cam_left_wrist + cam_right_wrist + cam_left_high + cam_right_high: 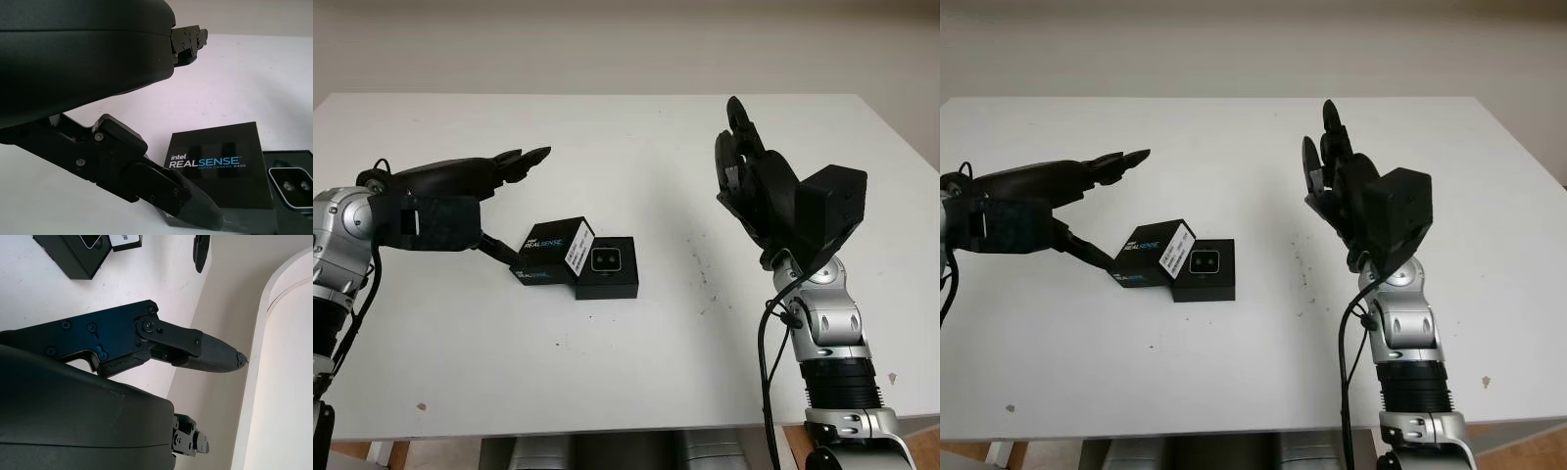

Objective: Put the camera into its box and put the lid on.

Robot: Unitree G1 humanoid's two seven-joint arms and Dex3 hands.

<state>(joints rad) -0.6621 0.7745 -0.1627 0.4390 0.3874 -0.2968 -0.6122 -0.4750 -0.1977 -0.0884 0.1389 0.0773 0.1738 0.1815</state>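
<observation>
The black lid, printed "intel REALSENSE", lies tilted on the table with its right edge against the open black box. The camera sits inside that box, lenses up. My left hand is open just left of the lid, upper fingers reaching over the table behind it. Its thumb is low at the lid's near-left corner, and I cannot tell whether it touches. My right hand is open and held up above the right side of the table, far from the box.
The white table spreads out on all sides of the box, with its front edge near the bottom of the head views. A wall stands behind the far edge.
</observation>
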